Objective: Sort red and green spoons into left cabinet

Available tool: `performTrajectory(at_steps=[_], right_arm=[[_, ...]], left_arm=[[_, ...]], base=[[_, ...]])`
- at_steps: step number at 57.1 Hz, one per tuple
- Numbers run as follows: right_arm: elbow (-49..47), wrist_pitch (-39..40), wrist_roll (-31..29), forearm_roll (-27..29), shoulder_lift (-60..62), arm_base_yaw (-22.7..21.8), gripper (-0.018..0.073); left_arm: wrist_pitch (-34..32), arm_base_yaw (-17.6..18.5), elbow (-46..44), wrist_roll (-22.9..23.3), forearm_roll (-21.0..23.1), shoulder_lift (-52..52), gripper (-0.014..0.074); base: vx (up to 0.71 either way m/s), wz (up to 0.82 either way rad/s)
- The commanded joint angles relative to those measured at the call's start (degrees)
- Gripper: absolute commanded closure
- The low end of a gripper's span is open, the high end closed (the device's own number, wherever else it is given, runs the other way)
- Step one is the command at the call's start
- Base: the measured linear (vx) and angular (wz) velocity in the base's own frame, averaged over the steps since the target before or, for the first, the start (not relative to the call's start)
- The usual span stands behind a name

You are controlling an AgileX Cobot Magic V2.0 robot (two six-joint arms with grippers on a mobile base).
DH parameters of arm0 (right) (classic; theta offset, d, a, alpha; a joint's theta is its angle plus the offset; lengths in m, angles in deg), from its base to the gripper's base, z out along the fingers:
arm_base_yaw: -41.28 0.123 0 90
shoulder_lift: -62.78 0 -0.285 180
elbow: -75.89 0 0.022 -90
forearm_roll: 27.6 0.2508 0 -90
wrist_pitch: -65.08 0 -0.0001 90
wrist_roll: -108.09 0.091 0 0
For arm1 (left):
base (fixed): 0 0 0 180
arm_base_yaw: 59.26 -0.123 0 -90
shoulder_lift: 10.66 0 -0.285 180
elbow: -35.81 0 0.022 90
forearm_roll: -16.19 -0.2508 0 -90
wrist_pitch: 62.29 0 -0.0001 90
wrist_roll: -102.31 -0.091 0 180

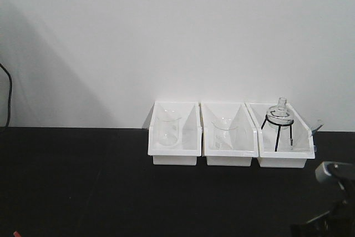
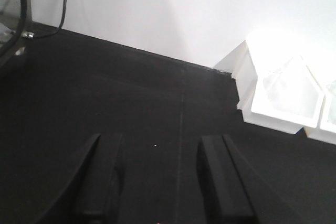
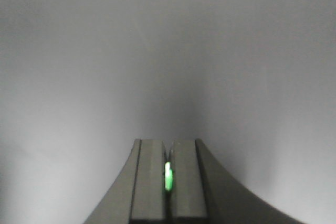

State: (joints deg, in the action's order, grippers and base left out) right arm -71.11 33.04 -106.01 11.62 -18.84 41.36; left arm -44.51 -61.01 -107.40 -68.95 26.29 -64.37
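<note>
A black tabletop meets a plain white wall. The left gripper hangs spread apart; the right gripper pinches a green spoon.

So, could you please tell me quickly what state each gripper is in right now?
Left gripper: open, nothing between its fingers.
Right gripper: closed on a thin green sliver, apparently the green spoon.

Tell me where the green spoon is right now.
In the right wrist view, the green spoon sits bottom centre, pinched in the shut right gripper, with a plain grey surface ahead.
</note>
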Motion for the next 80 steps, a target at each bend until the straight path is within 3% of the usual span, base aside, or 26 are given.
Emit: performTrajectory(at_steps=[1, 4, 10, 14, 29, 41, 54, 67, 80], right_arm=[[-4.62, -0.20, -0.39, 1.15, 4.43, -0.22, 0.0564], [-6.32, -0.84, -0.39, 1.15, 6.05, -0.22, 0.0564], [-8.97, -1.58, -0.39, 1.15, 9.12, -0.22, 0.0564], [-9.85, -1.58, -0.39, 1.15, 10.88, -0.22, 0.0564], [-9.77, -2.32, -0.56, 1.09, 12.89, -0.22, 0.0564], [-9.61, -2.05, -0.56, 1.10, 12.89, -0.22, 0.0564], [-9.61, -1.68, -0.56, 0.95, 12.89, -0.22, 0.0564], [-9.61, -1.55, -0.56, 0.89, 12.89, -0.22, 0.0564], [-9.61, -0.78, -0.56, 0.41, 12.89, -0.22, 0.0564]], left_arm=[[-3.54, 0.03, -2.14, 0.60, 3.07, 0.22, 0.0136], [-2.82, 0.03, -2.14, 1.21, 5.56, 0.22, 0.0136], [0.15, 0.03, -2.08, 7.86, 14.78, 0.22, 0.0136], [1.85, 0.03, -1.97, 9.98, 19.12, -0.50, 0.0136], [7.61, 0.03, -1.97, 8.91, 20.17, -9.42, 0.0136], [8.24, 0.03, -1.97, 4.55, 20.47, -17.28, 0.0136], [5.55, 0.03, -1.97, -1.54, 24.15, -25.06, 0.0136], [3.35, 0.25, -2.17, -9.21, 31.96, -31.25, 0.0136], [0.78, 3.45, -2.17, -18.70, 40.36, -35.13, 0.0136]], base=[[0.00, 0.00], [0.00, 0.00], [0.00, 0.00], [0.00, 0.00], [0.00, 0.00], [0.00, 0.00], [0.00, 0.00], [0.00, 0.00], [0.00, 0.00]])
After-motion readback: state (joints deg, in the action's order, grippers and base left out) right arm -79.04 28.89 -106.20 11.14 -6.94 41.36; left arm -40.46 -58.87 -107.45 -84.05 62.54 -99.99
